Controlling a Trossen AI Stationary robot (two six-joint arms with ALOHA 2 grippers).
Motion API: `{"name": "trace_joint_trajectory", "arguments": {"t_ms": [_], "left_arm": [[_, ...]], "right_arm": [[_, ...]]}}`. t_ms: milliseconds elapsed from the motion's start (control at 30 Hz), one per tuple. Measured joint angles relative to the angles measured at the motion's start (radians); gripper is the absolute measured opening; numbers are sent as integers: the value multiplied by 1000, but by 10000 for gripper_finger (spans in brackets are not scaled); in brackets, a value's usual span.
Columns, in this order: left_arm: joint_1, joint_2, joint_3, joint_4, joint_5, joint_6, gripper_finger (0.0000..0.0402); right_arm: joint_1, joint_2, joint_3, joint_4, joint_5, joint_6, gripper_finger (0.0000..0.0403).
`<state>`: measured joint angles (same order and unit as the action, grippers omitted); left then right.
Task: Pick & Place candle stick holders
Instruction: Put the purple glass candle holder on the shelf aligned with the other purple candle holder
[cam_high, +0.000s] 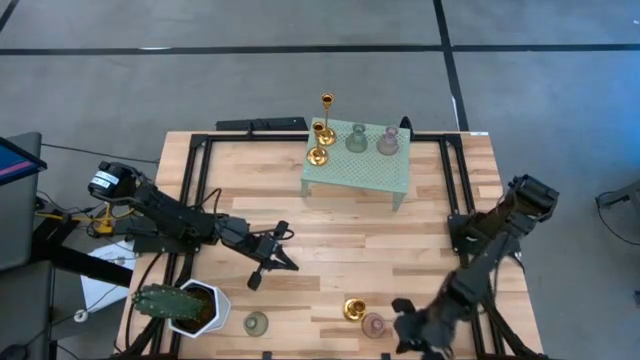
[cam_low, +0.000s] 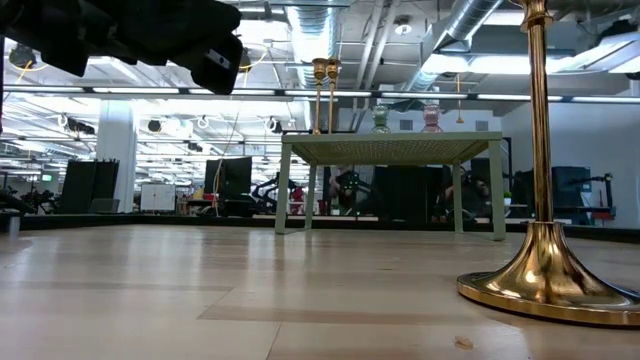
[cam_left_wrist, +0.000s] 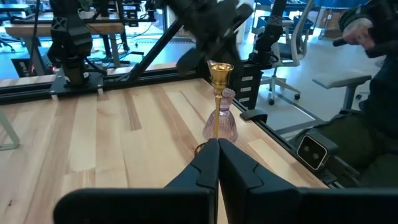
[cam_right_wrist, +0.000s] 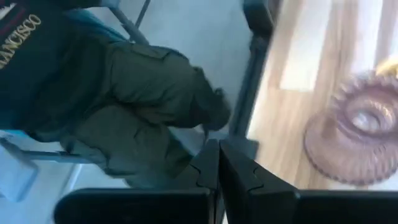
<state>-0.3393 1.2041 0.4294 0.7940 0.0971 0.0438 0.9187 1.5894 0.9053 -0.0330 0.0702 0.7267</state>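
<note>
A wooden counter (cam_high: 330, 250) seen from above, with two dark robot arms. A mint-green stand (cam_high: 357, 170) sits at the far edge. On it are four holders: a tall gold one (cam_high: 326, 118), a short gold one (cam_high: 317, 154), a green one (cam_high: 356, 139) and a pink one (cam_high: 387, 141).

Three holders remain on the counter at the near edge: a green one (cam_high: 256, 323) beside a potted cactus (cam_high: 180, 305), and a gold one (cam_high: 354, 309) just beside a pink one (cam_high: 373, 324), possibly touching.

The left tool (cam_high: 283, 262) hovers mid-counter with its fingers closed on nothing. From its wrist view the gold holder (cam_left_wrist: 219, 99) and pink holder (cam_left_wrist: 225, 121) stand upright straight ahead, gold in front.

The right tool (cam_high: 402, 316) is near the front edge, just beside the pink holder (cam_right_wrist: 357, 138), also closed and empty. A seated person's jacket (cam_right_wrist: 118, 93) shows beyond the counter edge.

The right arm is much the nearer to the gold-and-pink pair. The pink holder lies toward the counter's middle from that tool, its long axis vertical, so the tool would probably need to open and turn toward it. The near green holder looks closer to the left arm.
</note>
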Motion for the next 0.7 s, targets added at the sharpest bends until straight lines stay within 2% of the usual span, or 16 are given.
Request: {"name": "trace_joint_trajectory", "arguments": {"t_ms": [200, 467, 633, 700], "left_arm": [[0, 0, 0, 3, -5, 0, 6], [0, -1, 0, 9, -45, -3, 7], [0, -1, 0, 10, -45, -26, 4], [0, -1, 0, 10, -45, -26, 6]], "right_arm": [[38, 22, 129, -188, 242, -51, 0], [-28, 171, 203, -241, 188, -50, 0], [-15, 133, 227, -244, 193, -53, 0], [-5, 114, 246, -270, 228, -57, 0]]}}
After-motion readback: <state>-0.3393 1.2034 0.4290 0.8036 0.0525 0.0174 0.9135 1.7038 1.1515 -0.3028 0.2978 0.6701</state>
